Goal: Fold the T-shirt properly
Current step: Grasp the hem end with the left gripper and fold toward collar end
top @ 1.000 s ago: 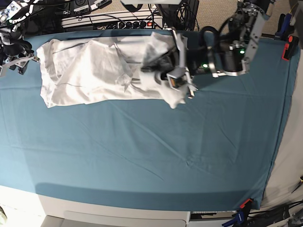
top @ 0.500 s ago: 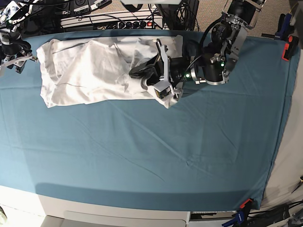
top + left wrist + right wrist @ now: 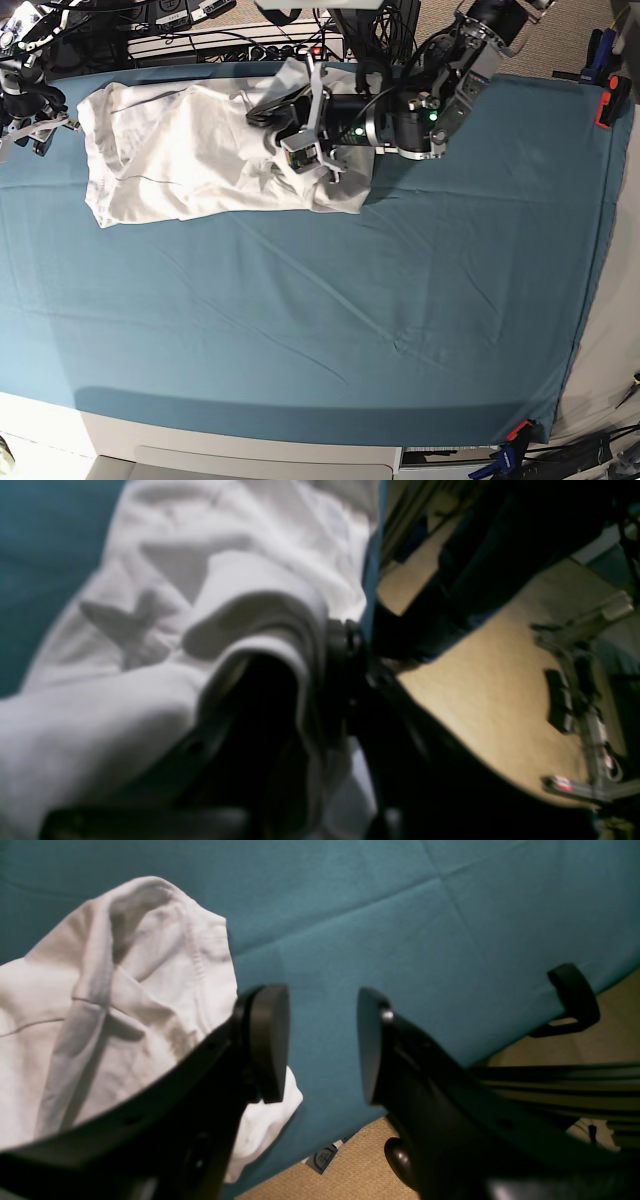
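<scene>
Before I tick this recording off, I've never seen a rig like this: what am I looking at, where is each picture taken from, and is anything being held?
This is a robot with two arms working over a table draped in a teal cloth. One picture looks down on the whole table. The other two come from cameras mounted at each arm's wrist, looking along its fingers.

A wrinkled white T-shirt lies bunched along the far edge of the table.

The left gripper, on the right side of the overhead picture, reaches across the shirt. In its wrist picture the white fabric is draped over and pinched between its black fingers, so it is holding a fold of the shirt.

The right gripper sits at the shirt's other end, by the table edge. Its two round pads stand apart with only teal cloth between them, so it holds nothing.
</scene>
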Controlling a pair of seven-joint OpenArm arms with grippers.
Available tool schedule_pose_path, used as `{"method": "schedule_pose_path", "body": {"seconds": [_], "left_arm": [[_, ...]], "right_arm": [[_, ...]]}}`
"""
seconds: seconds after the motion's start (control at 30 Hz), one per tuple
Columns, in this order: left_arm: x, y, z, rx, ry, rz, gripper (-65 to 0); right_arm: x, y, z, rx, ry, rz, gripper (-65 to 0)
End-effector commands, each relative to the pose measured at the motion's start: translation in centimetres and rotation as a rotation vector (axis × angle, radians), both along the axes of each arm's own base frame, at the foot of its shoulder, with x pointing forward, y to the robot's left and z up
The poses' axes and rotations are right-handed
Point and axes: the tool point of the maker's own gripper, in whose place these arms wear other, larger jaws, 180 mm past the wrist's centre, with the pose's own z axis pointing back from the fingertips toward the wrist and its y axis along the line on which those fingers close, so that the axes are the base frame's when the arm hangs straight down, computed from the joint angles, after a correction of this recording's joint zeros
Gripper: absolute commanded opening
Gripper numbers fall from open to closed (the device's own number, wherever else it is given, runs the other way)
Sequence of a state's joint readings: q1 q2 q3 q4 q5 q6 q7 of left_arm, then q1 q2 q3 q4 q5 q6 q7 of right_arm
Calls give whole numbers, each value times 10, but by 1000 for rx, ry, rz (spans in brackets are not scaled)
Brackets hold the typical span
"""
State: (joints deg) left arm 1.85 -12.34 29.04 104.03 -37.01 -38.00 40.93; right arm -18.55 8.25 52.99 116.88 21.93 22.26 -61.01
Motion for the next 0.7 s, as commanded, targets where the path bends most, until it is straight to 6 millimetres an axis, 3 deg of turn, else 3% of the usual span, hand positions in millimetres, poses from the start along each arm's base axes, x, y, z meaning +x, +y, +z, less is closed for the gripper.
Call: {"method": "schedule_pose_path", "body": {"seconds": [0.0, 0.4, 0.43, 0.57, 0.67], "left_arm": [[7, -7, 21, -73, -33, 4, -650], [17, -7, 22, -47, -86, 8, -650], [17, -7, 21, -39, -92, 9, -613], [20, -7, 21, -40, -115, 22, -353], [22, -7, 22, -43, -130, 29, -326]], "right_arm": [[6, -4, 13, -32, -41, 12, -418], [6, -3, 13, -30, -43, 13, -419], [6, -3, 13, -30, -43, 13, -419], [6, -3, 14, -30, -43, 13, -418], [6, -3, 13, -30, -44, 14, -418]]}}
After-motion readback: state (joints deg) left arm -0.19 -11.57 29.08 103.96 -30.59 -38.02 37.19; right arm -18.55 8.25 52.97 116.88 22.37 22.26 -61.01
